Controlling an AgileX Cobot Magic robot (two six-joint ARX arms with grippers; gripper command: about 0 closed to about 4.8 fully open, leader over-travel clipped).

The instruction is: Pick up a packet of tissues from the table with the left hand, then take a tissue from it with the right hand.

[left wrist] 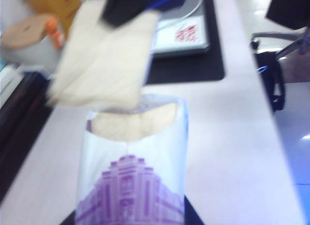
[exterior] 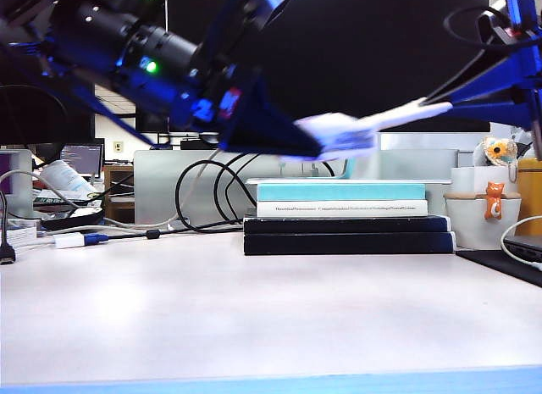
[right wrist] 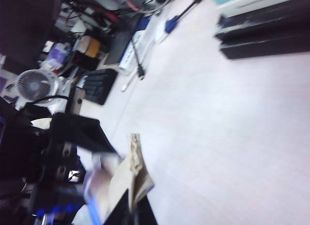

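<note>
The left pincer [exterior: 292, 138], a black wedge on the green-lit arm, is hanging above the worktop [exterior: 254, 318] near the middle of the exterior view and is pinching the packet of tissues [exterior: 339, 138] at its tip, so the pack is sitting in the air over the stack of books [exterior: 347, 218] rather than lying on the surface. In the left wrist view the packet [left wrist: 133, 172] is showing its purple building print, with its mouth gaping and cream paper bulging inside. The right pincer [exterior: 461, 102] is reaching in from two o'clock with its jaws pressed together on the tissue [exterior: 398, 114], which is stretching as a pale strip from the packet's opening toward it. From the left wrist camera the tissue [left wrist: 104, 60] is spreading wide just beyond the packet, its far edge caught under the dark right pincer [left wrist: 131, 9]. The right wrist view is showing the creased tissue [right wrist: 131, 174] beside the blurred packet [right wrist: 99, 186].
</note>
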